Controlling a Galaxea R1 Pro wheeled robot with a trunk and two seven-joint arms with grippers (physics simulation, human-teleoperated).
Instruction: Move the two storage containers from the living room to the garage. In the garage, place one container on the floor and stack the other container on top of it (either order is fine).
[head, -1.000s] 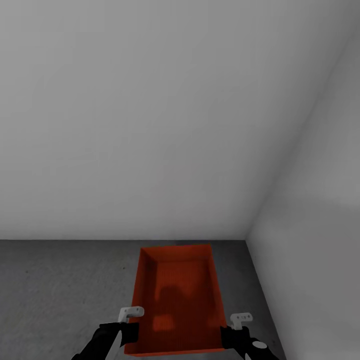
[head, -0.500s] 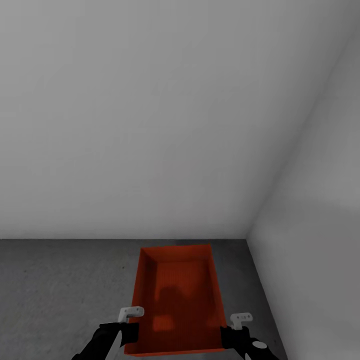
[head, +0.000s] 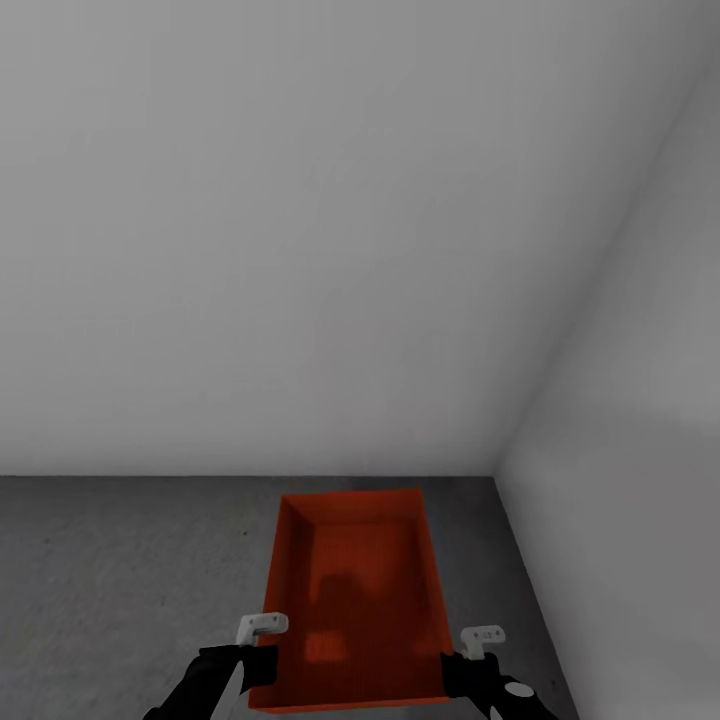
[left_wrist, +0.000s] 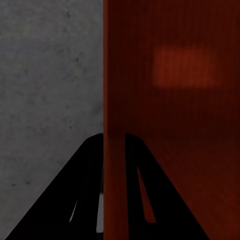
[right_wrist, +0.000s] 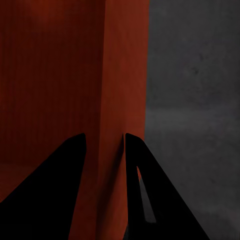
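Garage corner: dark grey mottled concrete floor (head: 120, 580), white-grey walls (head: 300, 250). We hold one rust-red open-top storage container (head: 350, 600) low near the corner, left gripper (left_wrist: 114, 150) and right gripper (right_wrist: 104, 145) each pinching a side wall. Placement step, we judge; next comes settling it flat and letting go.

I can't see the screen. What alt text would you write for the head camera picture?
A rust-red open-top storage container is held by its two long walls between the left claw and right claw, over a dark grey concrete floor near a corner of plain white walls.
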